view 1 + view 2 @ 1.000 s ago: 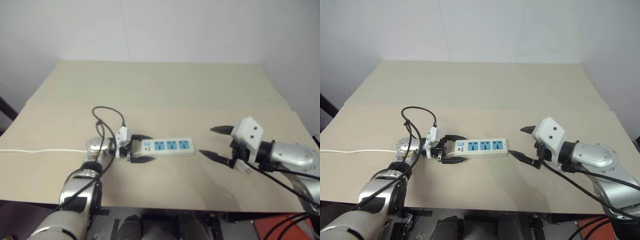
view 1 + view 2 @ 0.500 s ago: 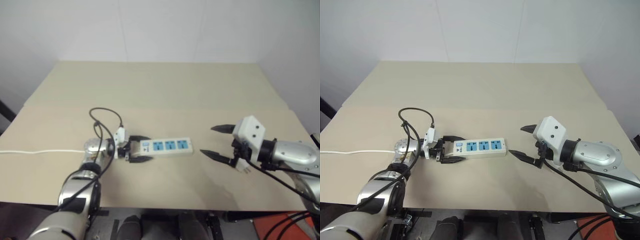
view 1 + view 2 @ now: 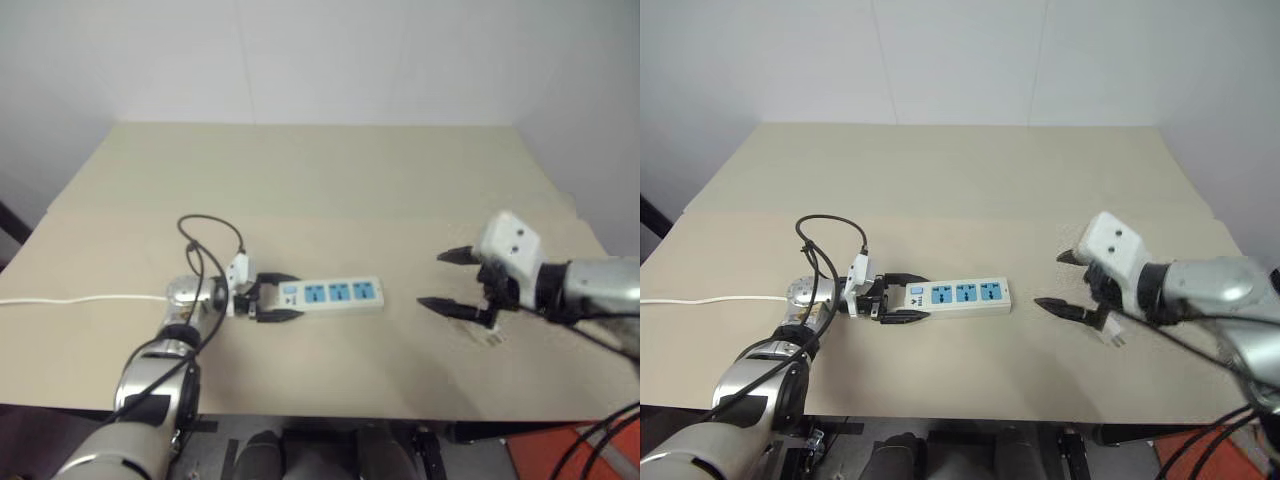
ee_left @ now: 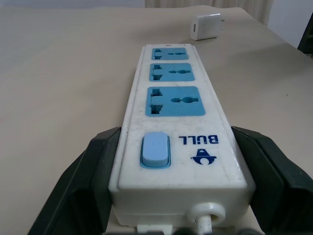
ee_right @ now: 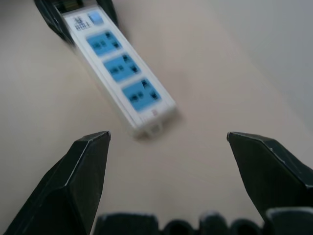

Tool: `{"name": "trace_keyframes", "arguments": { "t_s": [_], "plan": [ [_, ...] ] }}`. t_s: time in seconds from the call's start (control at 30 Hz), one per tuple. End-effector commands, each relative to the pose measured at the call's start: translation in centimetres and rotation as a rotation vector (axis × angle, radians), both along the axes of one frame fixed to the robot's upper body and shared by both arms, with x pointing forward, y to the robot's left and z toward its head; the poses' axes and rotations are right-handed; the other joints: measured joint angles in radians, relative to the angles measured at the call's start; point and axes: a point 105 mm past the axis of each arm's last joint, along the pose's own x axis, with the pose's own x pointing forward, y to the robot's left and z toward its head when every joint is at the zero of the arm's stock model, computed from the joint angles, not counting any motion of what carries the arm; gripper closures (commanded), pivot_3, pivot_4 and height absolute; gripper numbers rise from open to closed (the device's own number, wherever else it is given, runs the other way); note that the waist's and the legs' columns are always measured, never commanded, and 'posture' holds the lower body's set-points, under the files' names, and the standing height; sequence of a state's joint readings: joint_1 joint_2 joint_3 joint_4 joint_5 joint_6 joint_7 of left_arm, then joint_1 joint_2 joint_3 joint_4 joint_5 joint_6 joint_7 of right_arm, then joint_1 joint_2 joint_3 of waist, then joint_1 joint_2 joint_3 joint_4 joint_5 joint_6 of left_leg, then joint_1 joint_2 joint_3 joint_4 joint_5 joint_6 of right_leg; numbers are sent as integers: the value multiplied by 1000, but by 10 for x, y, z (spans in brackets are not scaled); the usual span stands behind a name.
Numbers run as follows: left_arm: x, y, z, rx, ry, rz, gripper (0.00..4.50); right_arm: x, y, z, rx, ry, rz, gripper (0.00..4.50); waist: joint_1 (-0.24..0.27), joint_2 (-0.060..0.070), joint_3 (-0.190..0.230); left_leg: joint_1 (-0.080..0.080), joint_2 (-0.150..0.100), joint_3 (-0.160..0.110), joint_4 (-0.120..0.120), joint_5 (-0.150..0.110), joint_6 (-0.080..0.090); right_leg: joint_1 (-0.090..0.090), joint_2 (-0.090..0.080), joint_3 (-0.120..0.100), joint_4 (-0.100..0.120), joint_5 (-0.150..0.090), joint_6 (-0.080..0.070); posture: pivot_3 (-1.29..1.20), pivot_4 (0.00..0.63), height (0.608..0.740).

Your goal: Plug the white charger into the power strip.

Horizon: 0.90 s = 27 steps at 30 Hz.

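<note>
Left gripper clamped on the switch end of the long white plastic power strip, black fingers pressing both sides. Strip flat on the smooth beige table, long axis across it, three blue sockets facing up. Right gripper spread wide, empty, above the small white cube-shaped charger lying by the table's right side.
</note>
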<state>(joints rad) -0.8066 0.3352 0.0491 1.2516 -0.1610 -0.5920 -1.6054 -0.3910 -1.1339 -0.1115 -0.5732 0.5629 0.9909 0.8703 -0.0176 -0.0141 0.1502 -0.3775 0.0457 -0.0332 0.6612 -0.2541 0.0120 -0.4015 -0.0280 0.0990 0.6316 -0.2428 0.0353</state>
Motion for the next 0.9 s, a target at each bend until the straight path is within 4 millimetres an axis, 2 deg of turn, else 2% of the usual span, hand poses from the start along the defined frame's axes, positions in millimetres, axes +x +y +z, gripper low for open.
{"name": "trace_keyframes", "arguments": {
  "t_s": [0.03,0.13,0.23,0.47,0.6,0.9],
  "plan": [
    [-5,-5,-5,47,0,-51,1240,4,-19,0,-46,168,-142,0,3,0,0,0,0,0,0,0,0,0,0,0,0,0,0,0,150,740],
    [-7,-8,-8,63,3,-70,1240,12,-43,-4,-147,248,-254,0,8,0,0,-2,0,0,0,0,0,-1,-1,-1,-2,0,0,0,150,740],
    [-7,-11,-8,60,-2,-78,1240,17,-55,-8,-207,305,-298,0,6,0,0,-3,0,1,0,0,0,-2,-2,0,-2,0,0,0,150,740],
    [-10,-14,-12,49,-5,-83,1240,15,-57,-35,-285,417,-291,0,9,1,-1,-5,-1,1,0,0,0,-4,-2,-1,-2,0,1,0,150,740],
    [-13,-14,-15,46,8,-82,1240,19,-56,-49,-254,447,-336,0,8,2,-2,-5,-1,1,1,0,0,-3,-3,-1,-1,0,1,0,150,740],
    [-15,-13,-18,49,15,-82,1240,26,-61,-64,-230,468,-402,0,8,4,-4,-5,-2,1,1,0,0,-3,-3,-1,-1,0,1,0,150,740]
  ]
}}
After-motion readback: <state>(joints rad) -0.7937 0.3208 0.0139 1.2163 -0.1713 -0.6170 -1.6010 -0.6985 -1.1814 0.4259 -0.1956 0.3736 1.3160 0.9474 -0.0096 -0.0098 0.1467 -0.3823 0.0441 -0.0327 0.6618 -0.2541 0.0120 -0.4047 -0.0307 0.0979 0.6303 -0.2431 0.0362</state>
